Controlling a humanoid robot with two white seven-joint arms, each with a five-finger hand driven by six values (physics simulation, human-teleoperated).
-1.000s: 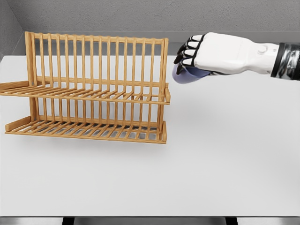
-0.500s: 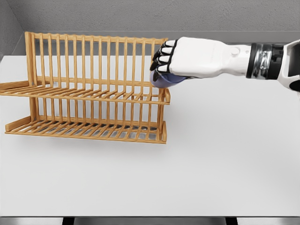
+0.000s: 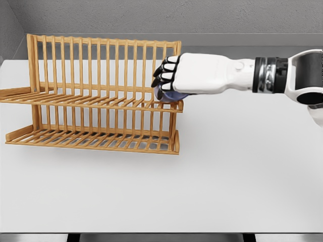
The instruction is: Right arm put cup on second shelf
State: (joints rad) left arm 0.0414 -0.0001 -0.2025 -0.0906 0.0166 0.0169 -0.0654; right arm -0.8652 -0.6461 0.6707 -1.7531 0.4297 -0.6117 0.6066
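A two-tier wooden dish rack stands on the left half of the white table. My right hand reaches in from the right and hovers over the right end of the rack's upper shelf. Its fingers are curled around a blue-purple cup, of which only a sliver shows beneath the palm. The cup's underside sits at or just above the shelf slats; I cannot tell whether it touches them. My left arm is out of view.
The rack's tall back slats rise behind the hand. A lower shelf sits beneath the upper one. A grey wall runs along the table's far edge.
My right hand has carried the cup leftward from beside the rack to over the right end of the upper shelf, and slightly lower.
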